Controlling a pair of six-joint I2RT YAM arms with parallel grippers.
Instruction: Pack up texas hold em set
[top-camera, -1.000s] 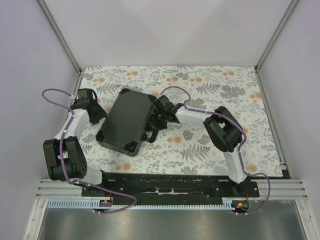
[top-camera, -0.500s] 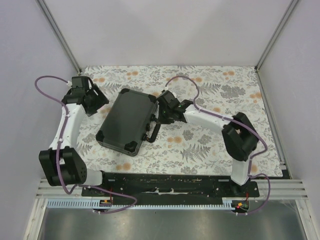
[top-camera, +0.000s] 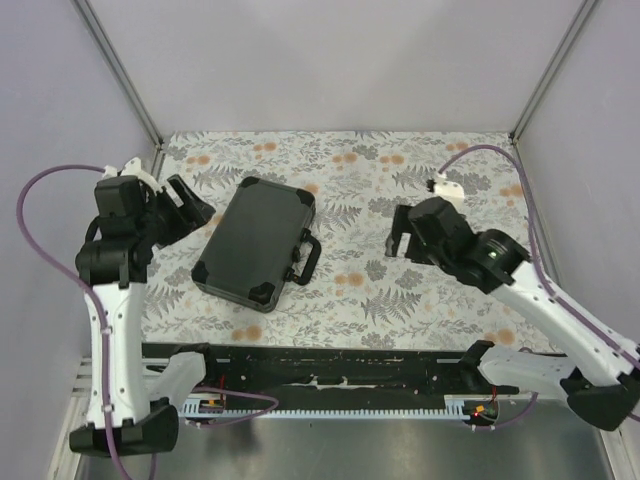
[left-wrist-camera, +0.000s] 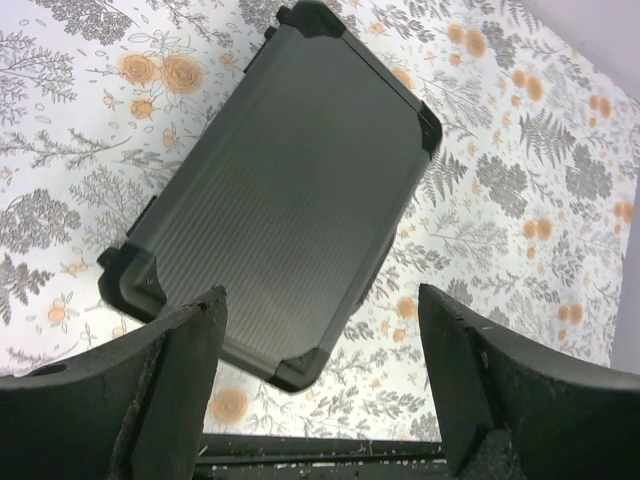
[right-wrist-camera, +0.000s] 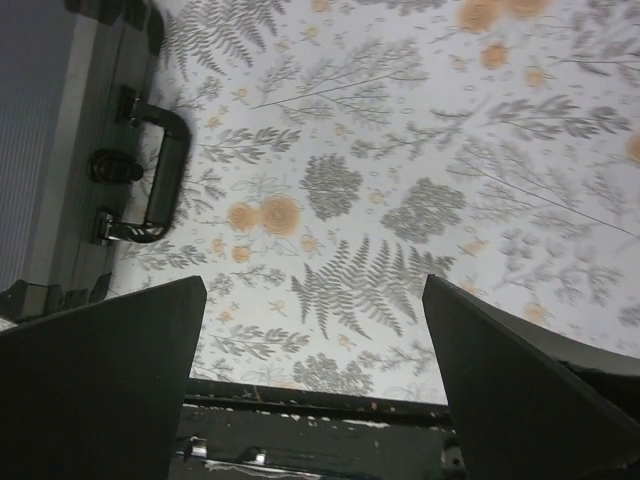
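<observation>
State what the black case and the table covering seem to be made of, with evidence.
Black case: probably aluminium or hard plastic panels, matte, finely ribbed with a dull sheen; moulded corner caps look plastic. Table covering: likely printed cloth or vinyl, flat and matte, with a repeating fern-and-flower pattern.

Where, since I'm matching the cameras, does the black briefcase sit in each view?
Top external: briefcase left of centre.
Left wrist: briefcase fills the middle.
Right wrist: briefcase at upper left edge.
Shared landmark: black rail low in each picture.
</observation>
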